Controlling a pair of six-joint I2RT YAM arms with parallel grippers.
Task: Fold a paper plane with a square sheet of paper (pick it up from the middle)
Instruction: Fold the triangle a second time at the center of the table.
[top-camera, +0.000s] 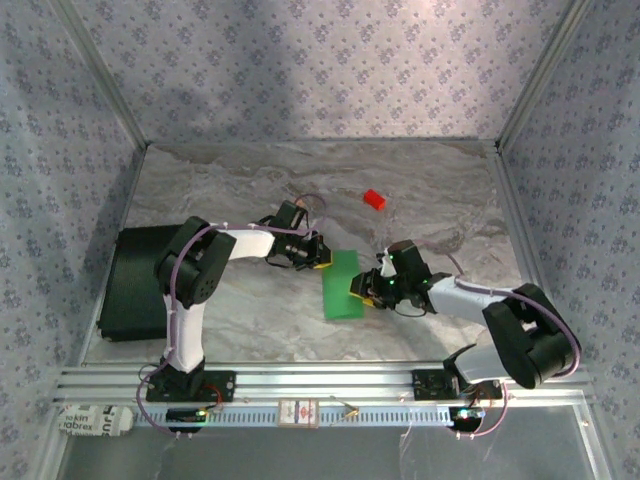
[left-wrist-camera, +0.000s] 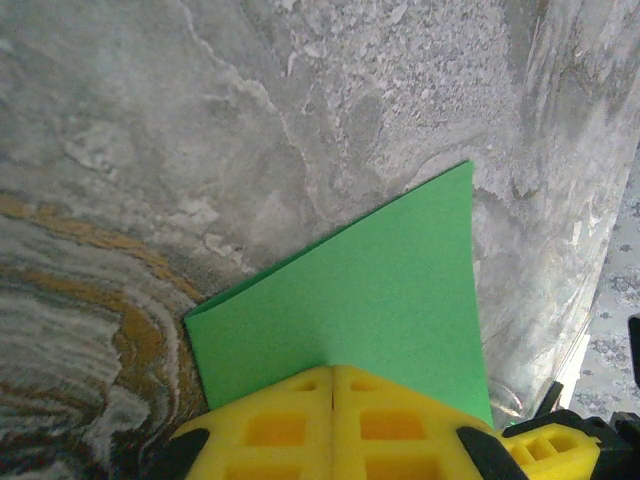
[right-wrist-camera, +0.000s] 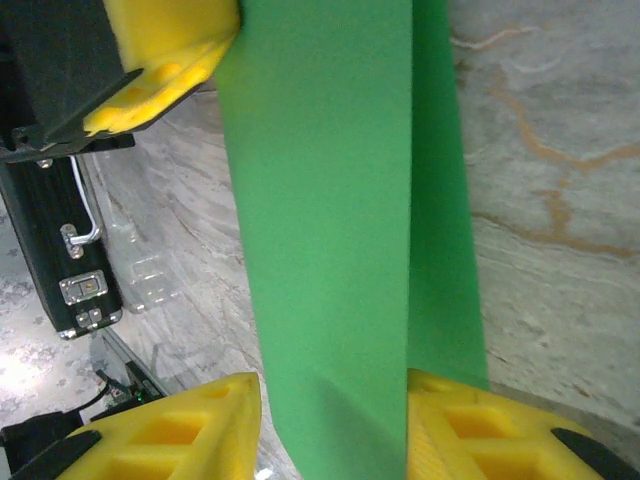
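Observation:
The square sheet of paper (top-camera: 342, 285), bright green, is folded over into a long doubled rectangle at the table's middle; it has no paper plane shape. My left gripper (top-camera: 322, 262) is shut on its far left edge, and in the left wrist view the yellow fingers (left-wrist-camera: 290, 425) press together at the gripper's tip (left-wrist-camera: 333, 375) with the paper (left-wrist-camera: 360, 290) spreading out beyond them. My right gripper (top-camera: 358, 290) straddles the near right end. In the right wrist view its jaws (right-wrist-camera: 335, 400) stand apart with the paper (right-wrist-camera: 320, 200) between them, touching the right finger and just clear of the left.
A small red block (top-camera: 374, 199) lies on the marble-patterned table behind the paper. A black case (top-camera: 130, 280) sits at the left edge, also seen as the case (right-wrist-camera: 60, 250) in the right wrist view. Patterned walls close in three sides.

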